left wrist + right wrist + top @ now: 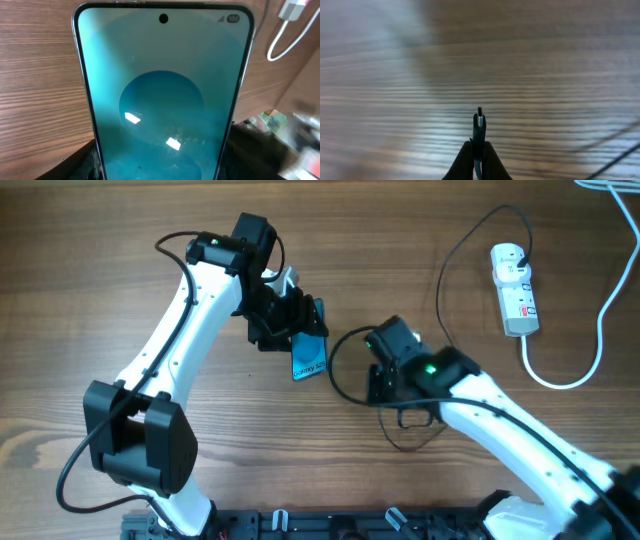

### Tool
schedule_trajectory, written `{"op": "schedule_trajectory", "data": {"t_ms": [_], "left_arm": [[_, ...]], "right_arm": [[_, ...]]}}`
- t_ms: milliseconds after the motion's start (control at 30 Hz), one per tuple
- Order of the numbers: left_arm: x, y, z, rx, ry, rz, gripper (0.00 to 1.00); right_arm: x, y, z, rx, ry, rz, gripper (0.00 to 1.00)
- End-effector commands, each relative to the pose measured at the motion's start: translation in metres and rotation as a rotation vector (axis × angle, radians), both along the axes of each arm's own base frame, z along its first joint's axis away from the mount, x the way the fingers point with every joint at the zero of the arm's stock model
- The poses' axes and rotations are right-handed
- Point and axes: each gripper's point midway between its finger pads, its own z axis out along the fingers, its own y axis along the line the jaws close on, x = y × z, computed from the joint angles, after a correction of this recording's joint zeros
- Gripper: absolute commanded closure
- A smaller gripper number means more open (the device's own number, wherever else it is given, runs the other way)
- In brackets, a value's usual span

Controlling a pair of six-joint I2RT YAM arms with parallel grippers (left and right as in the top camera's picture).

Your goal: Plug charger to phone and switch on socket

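The phone (pixel 309 357) with its turquoise screen is held tilted above the table in my left gripper (pixel 296 320). It fills the left wrist view (pixel 162 95), with the black fingers at both its lower edges. My right gripper (pixel 378 385) is shut on the charger plug (pixel 479 127), whose small metal tip points forward over the wood. The thin black cable (pixel 452 250) loops from the gripper up to the socket (pixel 514 288), a white power strip at the right. The plug tip is apart from the phone, to its right.
A thick white lead (pixel 590 350) curves from the socket toward the right edge and also shows in the left wrist view (pixel 280 37). Slack black cable (pixel 410 442) lies under the right arm. A black rail (pixel 350 525) runs along the front edge.
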Motion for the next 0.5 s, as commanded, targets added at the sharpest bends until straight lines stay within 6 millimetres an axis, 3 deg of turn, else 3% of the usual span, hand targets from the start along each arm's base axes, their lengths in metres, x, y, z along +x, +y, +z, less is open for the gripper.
{"op": "schedule_trajectory", "data": {"t_ms": [0, 33, 100, 133, 167, 200, 333, 467], "left_arm": [[-0.003, -0.007, 0.015, -0.054, -0.013, -0.017, 0.62], [-0.003, -0.007, 0.015, -0.054, -0.012, -0.017, 0.62], [-0.003, -0.007, 0.015, -0.054, -0.013, -0.017, 0.62], [-0.003, -0.007, 0.015, -0.054, -0.013, -0.017, 0.62], [-0.003, -0.006, 0.015, -0.051, -0.014, -0.017, 0.62], [-0.003, -0.006, 0.015, -0.050, -0.015, -0.017, 0.62], [-0.003, -0.006, 0.015, -0.050, -0.014, -0.017, 0.62], [-0.003, -0.006, 0.015, -0.051, -0.012, -0.013, 0.62]], "right_arm": [[0.010, -0.012, -0.037, -0.090, 0.042, -0.189, 0.96], [0.012, -0.016, -0.039, -0.095, 0.040, -0.240, 0.95], [0.018, -0.028, -0.039, -0.092, 0.048, -0.306, 0.82], [0.019, -0.037, -0.039, -0.102, 0.061, -0.335, 0.82], [0.020, -0.050, -0.040, -0.109, 0.084, -0.372, 0.67], [0.020, -0.055, -0.040, -0.081, 0.118, -0.373, 0.68], [0.024, -0.041, -0.023, 0.023, 0.113, -0.211, 0.62], [0.014, -0.023, 0.023, 0.173, 0.026, -0.069, 0.58]]}}
